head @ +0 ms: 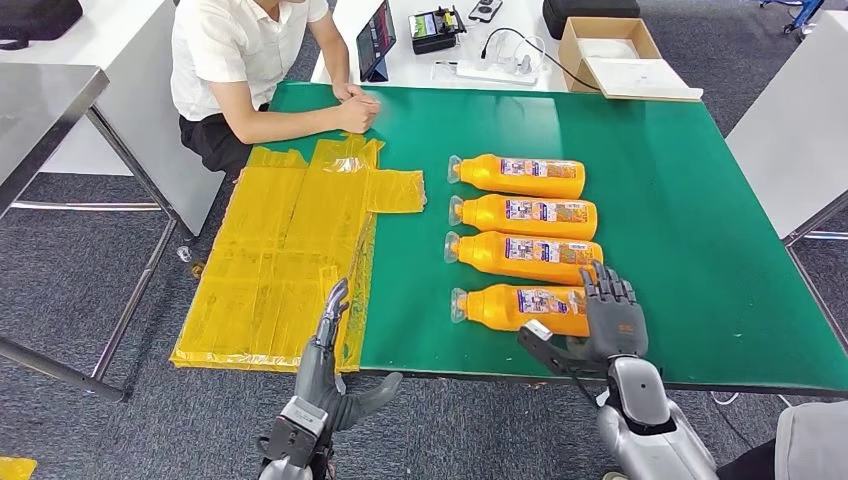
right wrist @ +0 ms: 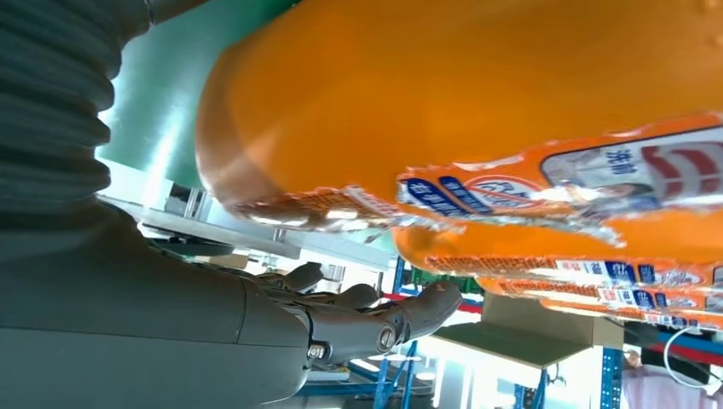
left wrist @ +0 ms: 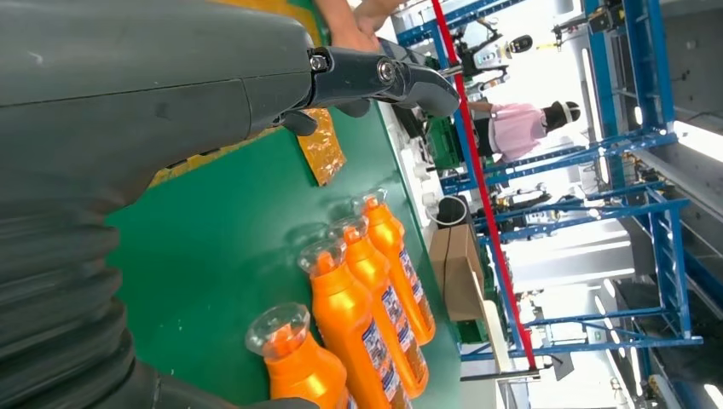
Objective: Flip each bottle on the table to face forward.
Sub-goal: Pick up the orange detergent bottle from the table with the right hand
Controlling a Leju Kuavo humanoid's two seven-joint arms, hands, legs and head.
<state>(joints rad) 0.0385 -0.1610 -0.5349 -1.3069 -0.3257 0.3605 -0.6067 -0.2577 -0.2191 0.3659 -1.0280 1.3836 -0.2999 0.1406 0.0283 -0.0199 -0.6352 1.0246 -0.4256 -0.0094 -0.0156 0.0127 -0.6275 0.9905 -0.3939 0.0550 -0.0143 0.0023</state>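
Several orange bottles lie side by side on the green table (head: 690, 210), clear caps pointing left and printed labels up. The nearest bottle (head: 510, 306) lies just inside the table's front edge, and the farthest bottle (head: 520, 176) lies toward the middle. My right hand (head: 611, 318) hovers at the nearest bottle's base end, fingers spread above it and the thumb out toward the cap, holding nothing. In the right wrist view that bottle (right wrist: 477, 85) looms close above the fingers. My left hand (head: 330, 345) is open at the front edge, fingers straight. The left wrist view looks along the bottle row (left wrist: 354, 319).
A crumpled yellow plastic sheet (head: 290, 250) covers the table's left part and hangs over the front edge. A person in a white shirt (head: 240, 50) leans on the far left corner, forearms on the table. Behind stand a tablet (head: 376, 40) and a cardboard box (head: 610, 45).
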